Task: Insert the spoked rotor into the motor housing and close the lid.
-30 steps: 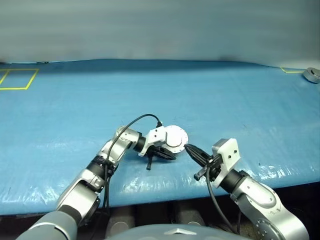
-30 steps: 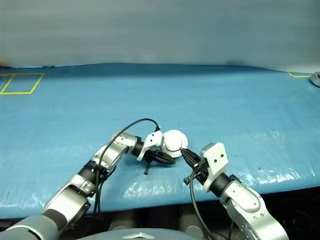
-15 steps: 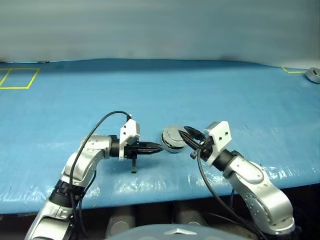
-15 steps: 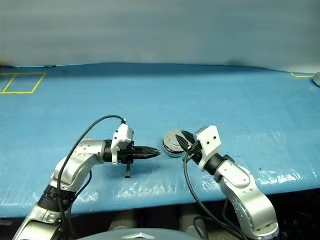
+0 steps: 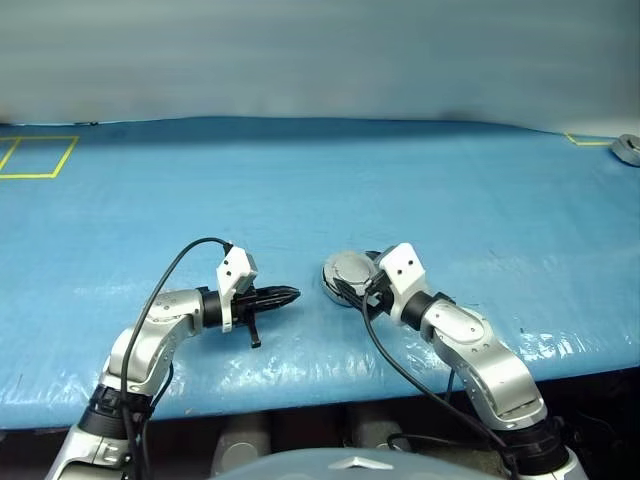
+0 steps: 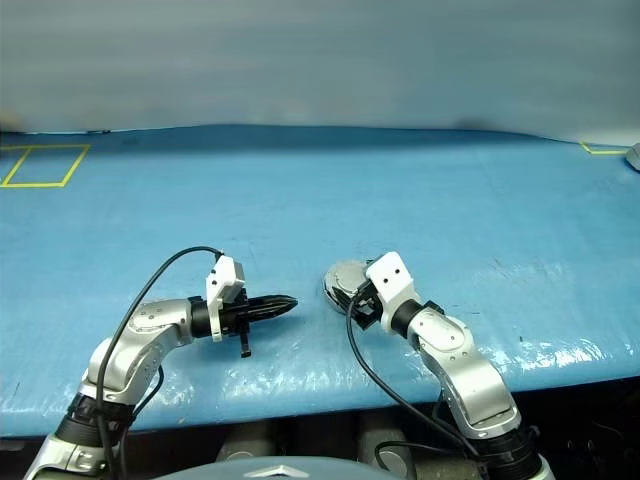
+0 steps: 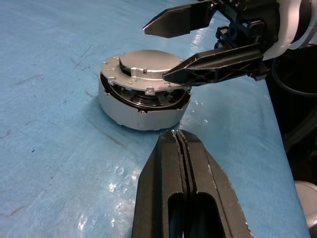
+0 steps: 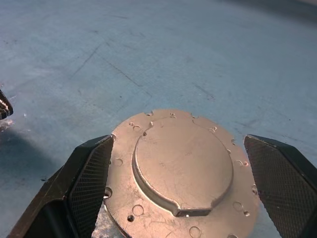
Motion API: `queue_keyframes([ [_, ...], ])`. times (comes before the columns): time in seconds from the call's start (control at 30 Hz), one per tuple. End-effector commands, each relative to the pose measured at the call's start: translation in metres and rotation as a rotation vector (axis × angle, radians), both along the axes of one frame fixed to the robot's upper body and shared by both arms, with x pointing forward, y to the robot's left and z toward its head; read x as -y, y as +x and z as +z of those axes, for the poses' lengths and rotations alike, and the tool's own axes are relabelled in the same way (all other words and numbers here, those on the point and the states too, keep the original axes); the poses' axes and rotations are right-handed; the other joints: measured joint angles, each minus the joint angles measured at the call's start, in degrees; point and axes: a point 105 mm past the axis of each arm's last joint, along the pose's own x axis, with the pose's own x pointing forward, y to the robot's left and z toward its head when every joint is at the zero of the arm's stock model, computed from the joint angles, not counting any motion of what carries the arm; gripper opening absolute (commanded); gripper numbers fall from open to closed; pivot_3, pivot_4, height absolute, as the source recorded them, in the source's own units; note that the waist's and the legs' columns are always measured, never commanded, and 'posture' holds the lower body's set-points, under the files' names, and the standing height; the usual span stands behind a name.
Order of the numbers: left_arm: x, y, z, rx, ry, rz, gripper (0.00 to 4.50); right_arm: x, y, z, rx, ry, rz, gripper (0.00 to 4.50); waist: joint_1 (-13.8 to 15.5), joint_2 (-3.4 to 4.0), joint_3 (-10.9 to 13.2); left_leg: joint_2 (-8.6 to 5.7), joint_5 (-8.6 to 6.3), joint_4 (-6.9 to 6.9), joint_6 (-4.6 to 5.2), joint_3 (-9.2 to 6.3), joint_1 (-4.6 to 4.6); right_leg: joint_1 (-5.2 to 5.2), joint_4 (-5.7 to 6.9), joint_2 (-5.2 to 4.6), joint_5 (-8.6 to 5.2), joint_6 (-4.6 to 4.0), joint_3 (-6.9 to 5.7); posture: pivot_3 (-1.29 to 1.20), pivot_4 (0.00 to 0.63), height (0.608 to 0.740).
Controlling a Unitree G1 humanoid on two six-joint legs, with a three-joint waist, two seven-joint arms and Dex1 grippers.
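Observation:
The motor housing (image 7: 138, 111) stands on the blue table just in front of me, a low silver cup. The lid (image 8: 183, 168) lies on top of it, smooth grey face with the raised centre upward, and a dark gap shows under its edge (image 7: 148, 96). My right gripper (image 5: 345, 283) is open, one finger (image 8: 91, 173) on each side of the lid, apart from it. My left gripper (image 5: 292, 293) is shut on nothing, pointing at the housing from a short way to its left. The spoked rotor is hidden.
Blue sheeting (image 5: 400, 190) covers the whole table, whose front edge runs close below both arms. A yellow tape square (image 5: 35, 157) marks the far left corner. A small grey object (image 5: 625, 148) lies at the far right edge.
My left gripper has pulled away from the housing to the left, still shut. My right gripper has come forward to the housing and opened around the lid.

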Motion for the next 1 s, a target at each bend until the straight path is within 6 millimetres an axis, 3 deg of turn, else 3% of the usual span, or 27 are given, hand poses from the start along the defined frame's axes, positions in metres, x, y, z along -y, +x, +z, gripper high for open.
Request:
queue_keyframes([
  [0.03, 0.007, -0.003, 0.007, 0.041, -0.02, -0.026, 0.0, 0.001, 0.004, 0.0, 0.01, -0.011, -0.005, 4.46, 0.0, 0.0, 0.0, 0.0, 0.0, 0.0, 0.0, -0.01, 0.0, 0.0, 0.0, 0.0, 0.0, 0.0, 0.0, 0.0, 0.15, 0.74],
  [0.13, 0.009, -0.003, 0.006, 0.042, -0.02, -0.026, 0.0, 0.0, 0.006, -0.007, -0.002, -0.014, -0.018, 4.46, -0.03, 0.0, 0.0, 0.0, 0.0, -0.01, 0.0, -0.01, 0.0, 0.0, 0.0, 0.0, 0.0, 0.0, 0.0, 0.0, 0.15, 0.74],
  [0.33, 0.012, -0.003, 0.005, 0.045, -0.026, -0.035, 0.0, -0.008, 0.007, -0.023, -0.051, 0.035, -0.043, 3.03, -0.16, -0.01, -0.01, 0.02, 0.0, 0.0, 0.0, 0.0, 0.05, 0.02, 0.01, 0.01, 0.0, 0.01, 0.0, 0.0, 0.15, 0.74],
  [0.57, 0.016, -0.002, 0.004, 0.046, -0.022, -0.041, 0.0, -0.015, 0.008, -0.035, -0.071, -0.006, -0.065, 3.03, -0.46, -0.01, -0.01, 0.08, 0.04, 0.01, -0.07, 0.07, 0.26, 0.11, 0.08, 0.02, -0.05, 0.11, 0.01, 0.0, 0.15, 0.74],
  [0.83, 0.017, 0.004, 0.007, 0.069, -0.016, -0.02, 0.0, 0.005, 0.002, -0.074, -0.164, -0.158, -0.131, 3.03, -0.53, -0.03, -0.03, 0.08, 0.04, -0.03, -0.07, 0.09, 0.61, 0.16, 0.04, -0.01, -0.06, 0.11, 0.04, 0.0, 0.15, 0.74],
  [0.9, 0.018, 0.014, 0.008, 0.087, -0.023, 0.041, 0.0, 0.007, -0.001, -0.082, -0.202, -0.158, -0.147, 3.03, -0.49, -0.07, -0.12, 0.09, 0.04, -0.03, -0.07, 0.06, 0.74, 0.24, 0.04, -0.05, -0.06, 0.11, 0.04, 0.0, 0.15, 0.74],
  [1.0, 0.021, 0.034, 0.008, 0.125, -0.007, 0.133, 0.0, -0.003, -0.01, -0.077, -0.266, -0.023, -0.122, 3.03, -0.05, -0.27, -0.26, 0.07, 0.04, -0.02, -0.07, -0.01, 0.88, 0.35, 0.04, -0.12, -0.07, 0.12, 0.06, 0.0, 0.15, 0.74],
])
